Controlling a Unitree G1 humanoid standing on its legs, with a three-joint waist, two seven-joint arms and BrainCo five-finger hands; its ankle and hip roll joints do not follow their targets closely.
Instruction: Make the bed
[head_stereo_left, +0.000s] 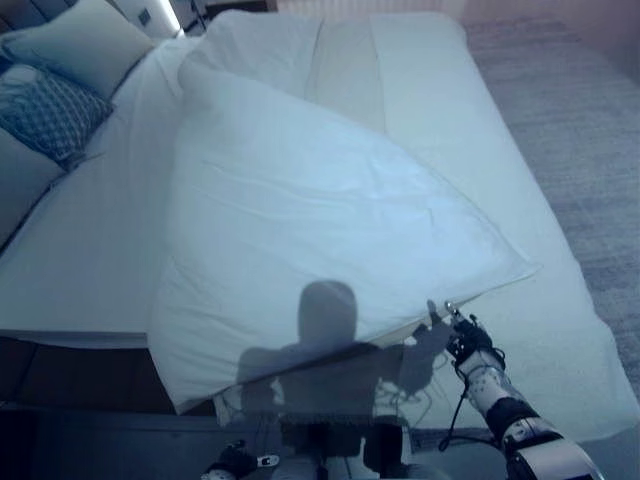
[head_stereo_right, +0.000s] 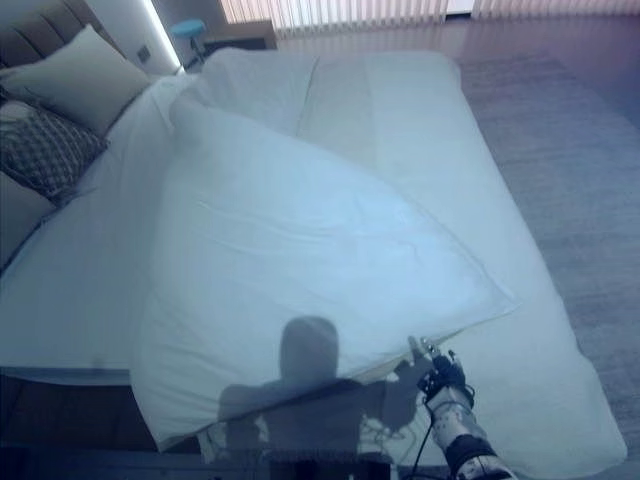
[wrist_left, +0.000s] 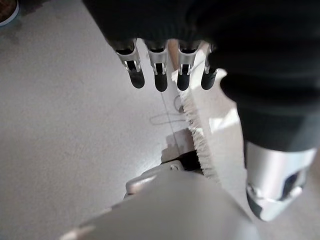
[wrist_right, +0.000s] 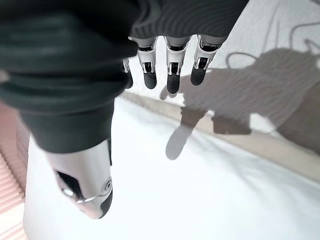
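White cotton, soft and puffy: that is the duvet (head_stereo_left: 300, 230), lying crooked across the bed (head_stereo_left: 570, 350). Nearest us, the right hand (head_stereo_left: 463, 335) hovers just beside the duvet's near edge, above the sheet, fingers (wrist_right: 172, 75) straight and relaxed, holding nothing. The left hand (wrist_left: 165, 70) hangs low over the floor by a fringed throw (wrist_left: 200, 145), its fingers loose too, nothing in them.

Now the duvet itself: it sits skewed, 1 corner (head_stereo_left: 525, 268) poking toward the right side of the bed, another (head_stereo_left: 185, 400) spilling off the near-left edge. Its long axis runs on a diagonal, from the near edge up toward the far-left. Further back, bare sheet and a folded band of bedding (head_stereo_left: 345, 70) show.

This thing looks light, floppy and bulky; it will drape and drag, not slide stiffly. Best bet, I'd say, is pinching that right-hand corner or the near hem and pulling it square.

Far left, 3 pillows (head_stereo_left: 75, 45), 2 plain, 1 patterned, rest at the head.
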